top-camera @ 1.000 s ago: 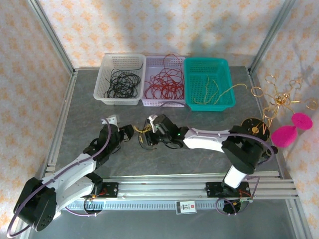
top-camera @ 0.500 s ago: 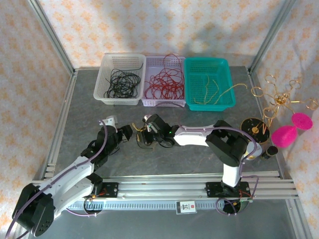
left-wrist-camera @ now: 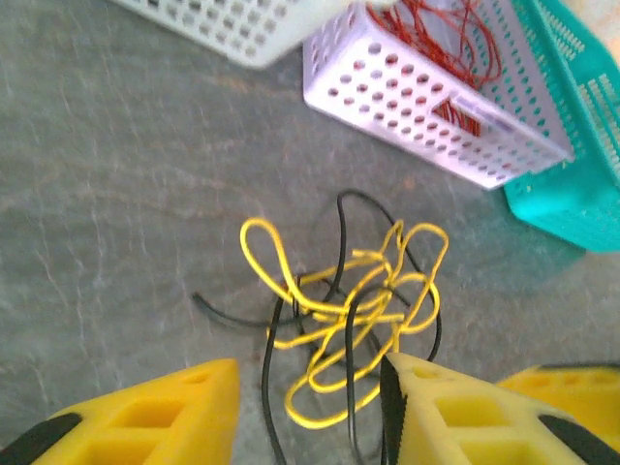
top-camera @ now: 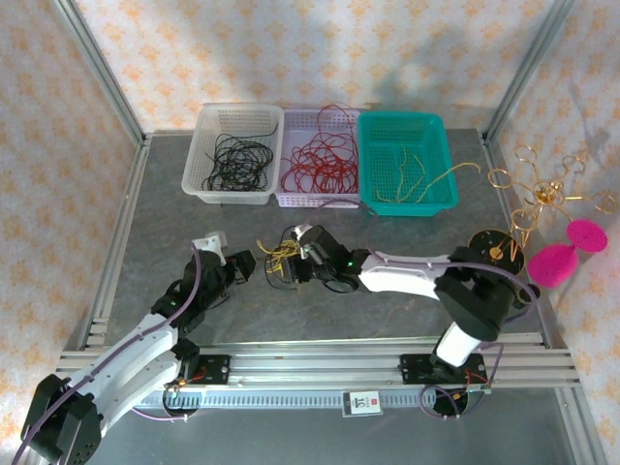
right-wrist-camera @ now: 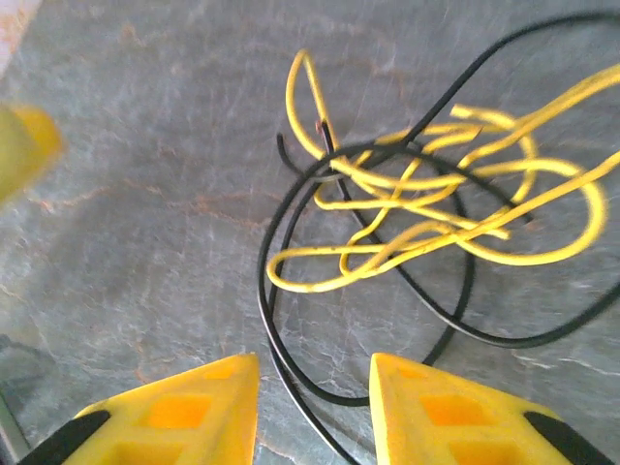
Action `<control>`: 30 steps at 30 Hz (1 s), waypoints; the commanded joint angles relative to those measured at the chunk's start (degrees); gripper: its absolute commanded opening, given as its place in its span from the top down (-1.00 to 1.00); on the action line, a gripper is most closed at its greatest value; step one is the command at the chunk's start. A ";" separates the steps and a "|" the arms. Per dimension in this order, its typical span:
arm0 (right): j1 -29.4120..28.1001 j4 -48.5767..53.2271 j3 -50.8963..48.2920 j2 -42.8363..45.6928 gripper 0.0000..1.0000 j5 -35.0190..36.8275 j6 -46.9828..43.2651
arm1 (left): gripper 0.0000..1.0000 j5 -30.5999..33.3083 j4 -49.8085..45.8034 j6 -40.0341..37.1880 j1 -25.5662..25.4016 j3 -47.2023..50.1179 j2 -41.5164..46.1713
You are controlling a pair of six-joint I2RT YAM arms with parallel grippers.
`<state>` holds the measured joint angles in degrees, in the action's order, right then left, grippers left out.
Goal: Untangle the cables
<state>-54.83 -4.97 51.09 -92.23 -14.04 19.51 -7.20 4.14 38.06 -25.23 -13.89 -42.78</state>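
Yellow-black cables [left-wrist-camera: 334, 312] between left gripper [left-wrist-camera: 308, 389] and right gripper [right-wrist-camera: 315, 376]

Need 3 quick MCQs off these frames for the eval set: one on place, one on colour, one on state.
1. Where is the tangle?
A. in a basket
B. on the table, between the left tool and the right tool
C. on the rail at the near edge

2. Which colours are in the tangle?
A. yellow and black
B. red and black
C. red alone

3. How do the right tool's jaws stand?
A. shut on a yellow strand
B. shut on nothing
C. open

Answers:
1 B: both wrist views show it lying on the grey top just ahead of each tool.
2 A: the wrist views show yellow and black strands, none red.
3 C: the right wrist view shows a wide gap between its fingers, with nothing clamped.
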 commanded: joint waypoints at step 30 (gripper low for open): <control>4.65 -3.98 -10.22 7.56 0.26 4.23 -0.44 | 0.17 2.57 12.51 3.62 -9.31 -8.58 -29.36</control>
<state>-50.65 -7.40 41.93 -86.13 -10.68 19.29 -7.07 16.95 42.35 -34.15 -20.67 -70.94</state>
